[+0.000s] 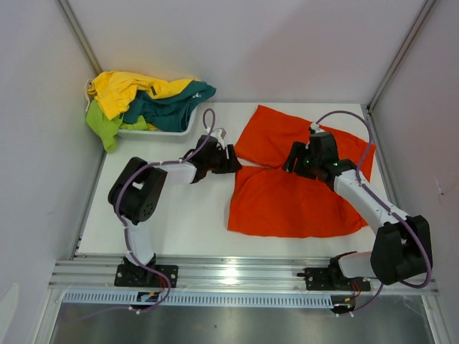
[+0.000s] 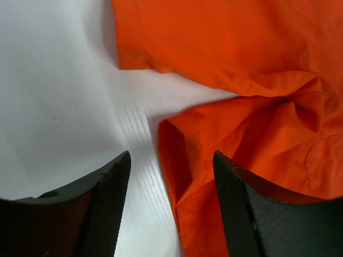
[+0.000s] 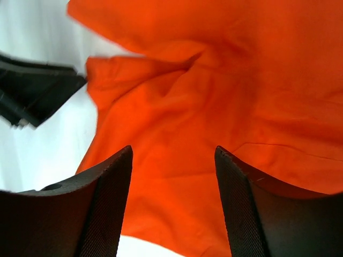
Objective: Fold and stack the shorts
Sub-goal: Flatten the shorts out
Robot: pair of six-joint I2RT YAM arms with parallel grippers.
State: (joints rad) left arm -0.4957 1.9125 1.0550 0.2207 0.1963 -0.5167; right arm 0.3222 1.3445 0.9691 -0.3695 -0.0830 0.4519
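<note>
The left gripper (image 2: 171,160) hangs with its jaws apart and nothing pinched between them, at the left edge of the orange shorts (image 2: 252,134), right over the notch where the two legs part; one finger stands over bare tabletop (image 2: 64,96), the other over the hem of the nearer leg. The right gripper (image 3: 172,152) is likewise released. It is moving well above the middle of the orange shorts, over the bunched creases at the crotch, and its fingers (image 3: 102,209) do not close on any cloth. From above, the orange shorts (image 1: 287,204) lie spread on the tabletop (image 1: 179,222), one leg angled away toward the far side and the other panel broad and flat toward the near edge, with some wrinkling between them. I see no clean fold in them, so I judge this pair laid out but not yet folded. Well apart to the far left of the orange shorts sits the white basket (image 1: 166,131), holding the yellow pair (image 1: 122,89), the teal pair (image 1: 172,100) and the lime-green pair (image 1: 104,125), heaped loosely and spilling over its rim. No stack exists anywhere beside the orange shorts. The task looks to be near its start: this pair needs folding, three more wait, and all the stacking is left.
</note>
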